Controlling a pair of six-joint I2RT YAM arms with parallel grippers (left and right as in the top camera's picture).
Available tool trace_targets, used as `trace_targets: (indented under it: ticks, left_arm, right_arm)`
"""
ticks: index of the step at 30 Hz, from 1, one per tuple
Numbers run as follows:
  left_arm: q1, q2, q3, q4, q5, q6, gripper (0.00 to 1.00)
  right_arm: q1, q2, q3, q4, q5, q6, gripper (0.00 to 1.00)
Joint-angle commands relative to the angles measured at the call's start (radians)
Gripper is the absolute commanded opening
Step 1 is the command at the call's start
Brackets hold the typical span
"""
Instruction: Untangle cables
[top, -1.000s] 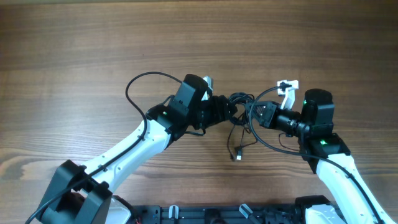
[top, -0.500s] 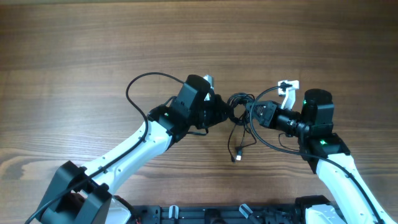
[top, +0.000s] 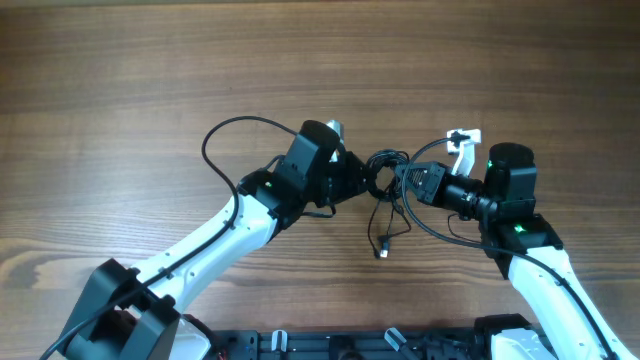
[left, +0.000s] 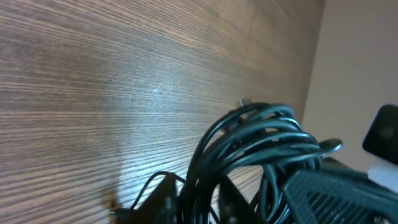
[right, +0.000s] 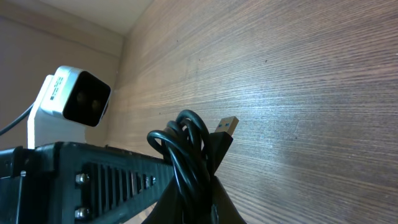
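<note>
Cables (top: 385, 163): black bundle over mid desk (top: 150, 60), held up btwn both arms, prob. so the loops hang free instead of dragging on the wood. One loose end (top: 381, 252) drops to the desk below, w/ a small connector. A USB plug (right: 226, 125) pokes out of the coil by the right gripper (top: 405, 180), which is pinched closed on a few strands. The left gripper (top: 357, 176) is closing on the opposite side of the coil, strands running btwn its fingers. Two opposed holds look meant for passing the coil from the right gripper to the left. Risk: tugging may tighten it.
</note>
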Motion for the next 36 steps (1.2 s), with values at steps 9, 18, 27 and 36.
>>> trace_targets:
  ticks: [9, 18, 27, 36]
  left_arm:
    - [-0.050, -0.008, 0.002, -0.002, -0.020, 0.037, 0.34]
    - [-0.046, -0.008, 0.002, -0.002, -0.012, 0.126, 0.04]
    - [0.029, -0.008, 0.002, -0.057, -0.137, 0.046, 0.04]
    - [0.043, -0.008, 0.002, -0.019, -0.160, -0.141, 0.04]
  right_arm:
    - [-0.004, 0.002, 0.003, 0.027, -0.060, 0.043, 0.04]
    - [-0.004, 0.002, 0.003, 0.034, -0.074, 0.046, 0.04]
    - [-0.004, 0.002, 0.003, -0.029, -0.079, -0.126, 1.00]
    - [0.080, 0.002, 0.002, -0.027, -0.049, -0.377, 1.00]
